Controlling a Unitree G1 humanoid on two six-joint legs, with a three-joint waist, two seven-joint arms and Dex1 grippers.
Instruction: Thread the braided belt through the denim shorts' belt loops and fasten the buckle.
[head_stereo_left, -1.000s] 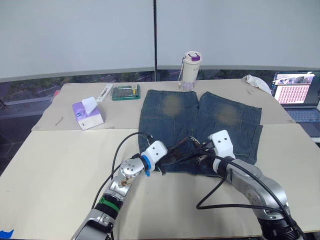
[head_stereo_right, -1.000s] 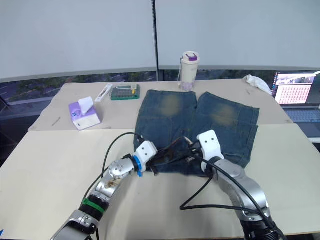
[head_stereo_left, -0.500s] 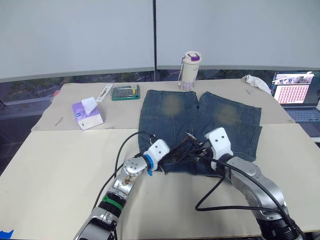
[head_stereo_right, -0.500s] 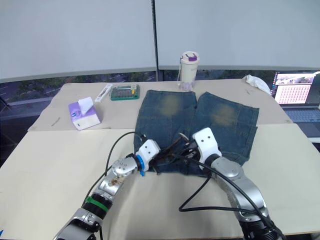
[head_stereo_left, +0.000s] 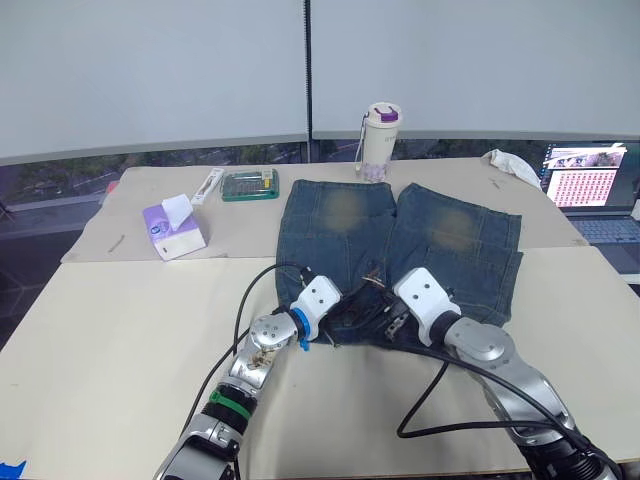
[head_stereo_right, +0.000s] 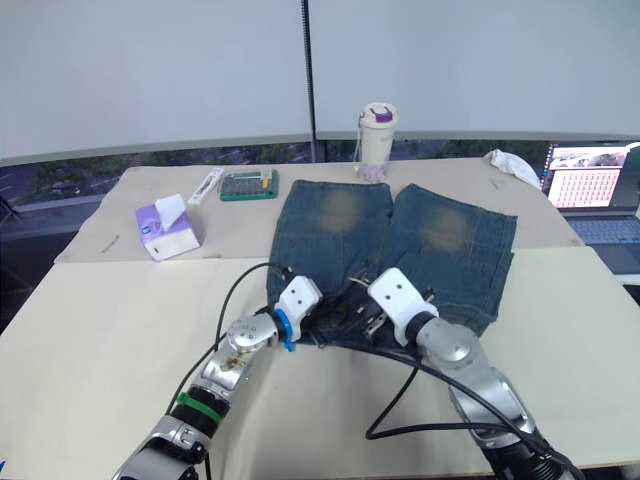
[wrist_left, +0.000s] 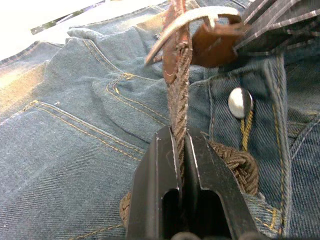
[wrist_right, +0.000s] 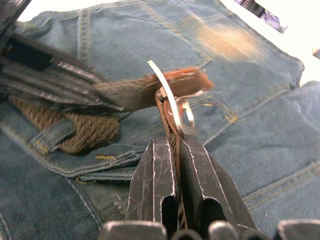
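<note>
The denim shorts (head_stereo_left: 420, 240) lie flat mid-table with the waistband towards me. The braided belt (wrist_left: 238, 163) runs along the waistband, under a belt loop (wrist_right: 52, 138). My left gripper (wrist_left: 180, 136) is shut on a raised stretch of the braided strap, just above the waistband near the metal button (wrist_left: 240, 102). My right gripper (wrist_right: 174, 143) is shut on the brown leather end that carries the silver buckle (wrist_right: 176, 111). The two grippers (head_stereo_left: 338, 312) (head_stereo_left: 388, 312) face each other a few centimetres apart over the middle of the waistband.
Beyond the shorts stand a white bottle with a purple lid (head_stereo_left: 380, 140), a green case (head_stereo_left: 250, 184) and a purple tissue pack (head_stereo_left: 175, 228). A white cloth (head_stereo_left: 512, 163) and a laptop (head_stereo_left: 598, 190) sit at the far right. Black cables (head_stereo_left: 440, 400) trail from both wrists.
My right gripper has moved left with the buckle end, closing the gap to the left gripper. The left gripper has shifted slightly forward, still holding the strap.
</note>
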